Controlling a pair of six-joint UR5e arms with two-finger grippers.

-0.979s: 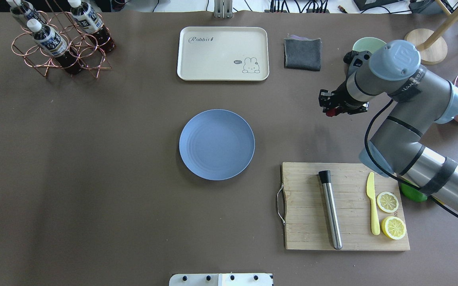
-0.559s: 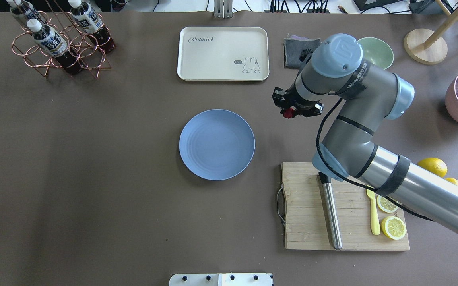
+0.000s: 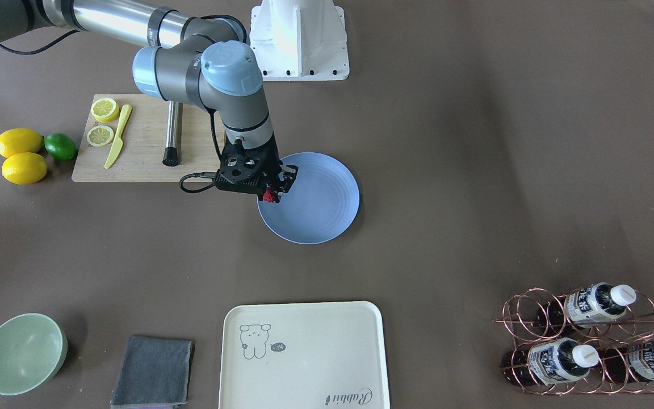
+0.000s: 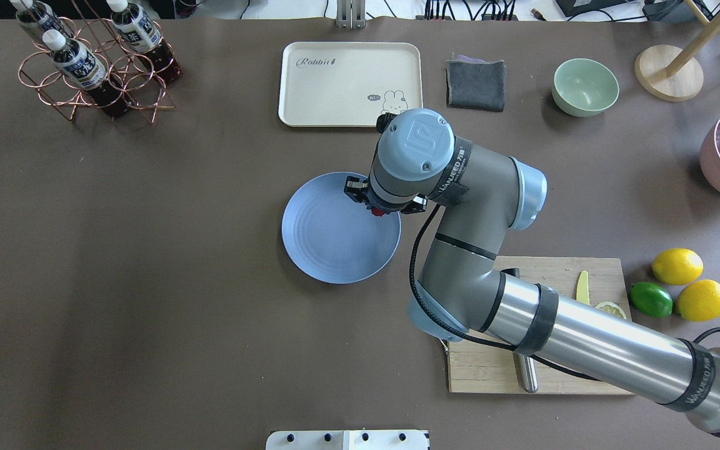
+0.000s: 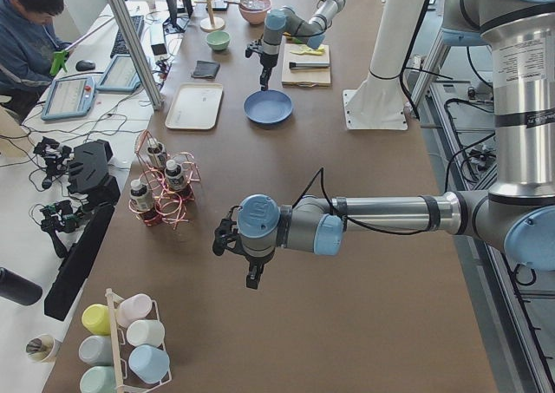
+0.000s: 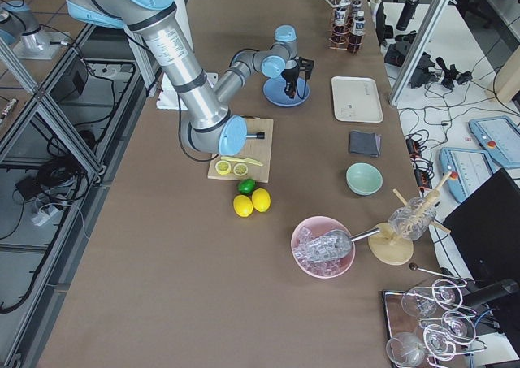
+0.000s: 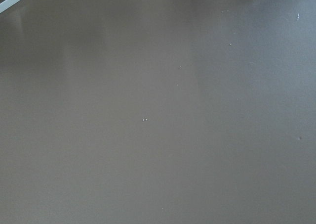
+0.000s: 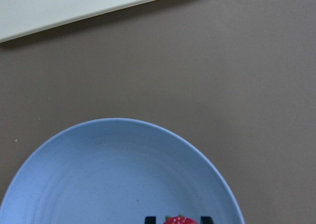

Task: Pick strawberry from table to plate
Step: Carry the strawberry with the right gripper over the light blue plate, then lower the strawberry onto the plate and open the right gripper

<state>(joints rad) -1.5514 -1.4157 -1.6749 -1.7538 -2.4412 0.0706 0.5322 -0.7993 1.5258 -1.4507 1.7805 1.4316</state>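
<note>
The small red strawberry (image 4: 377,211) is pinched in my right gripper (image 4: 377,209), which is shut on it and hangs over the far right part of the light blue plate (image 4: 329,237). From the front, the strawberry (image 3: 269,197) sits at the fingertips just above the plate (image 3: 318,207). The right wrist view shows the strawberry (image 8: 180,220) between two dark fingertips over the plate (image 8: 113,179). My left gripper (image 5: 252,278) appears only in the exterior left view, low over the brown table (image 7: 158,105); it is wide open.
A cream tray (image 4: 350,84), grey cloth (image 4: 475,84) and green bowl (image 4: 585,86) line the far side. A cutting board (image 4: 479,369) lies under my right arm, with two lemons (image 4: 677,265) and a lime (image 4: 650,299) beside it. A bottle rack (image 4: 94,62) stands far left.
My right arm has swept left from beside the green bowl to over the plate's edge, carrying the strawberry. The lemons and lime are now uncovered.
</note>
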